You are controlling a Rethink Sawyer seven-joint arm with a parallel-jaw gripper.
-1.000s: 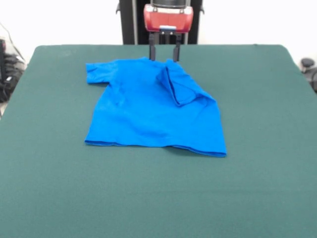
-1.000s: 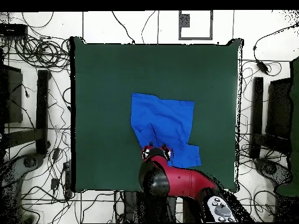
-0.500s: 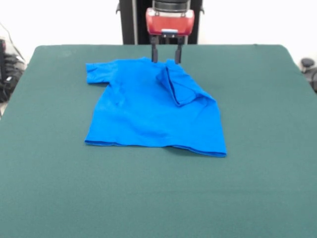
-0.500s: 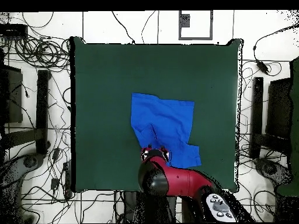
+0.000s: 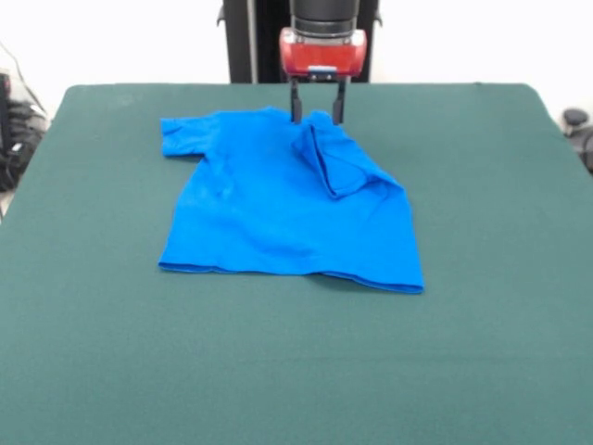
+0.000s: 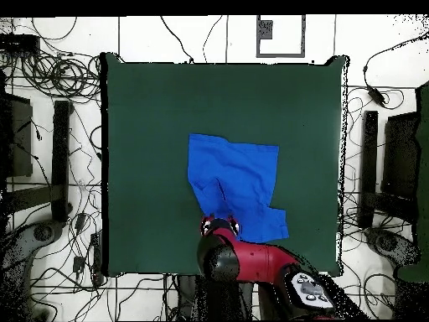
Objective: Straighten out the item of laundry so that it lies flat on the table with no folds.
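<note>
Shirt [image 5: 278, 209] keeps one sleeve folded over near top centre—the gripper [image 5: 317, 109], fingers spread and empty above the collar edge, could pinch both layers and drag everything across the table [image 5: 500, 352].

We have the bench [image 5: 102, 371] in front of us, a wide dark green felt top with rounded corners. On it lies a bright blue T-shirt [image 5: 278, 209], toward the far side and near the middle. One sleeve spreads flat to the far left; the right sleeve is folded over onto the body. Its near hem ripples slightly.
</note>
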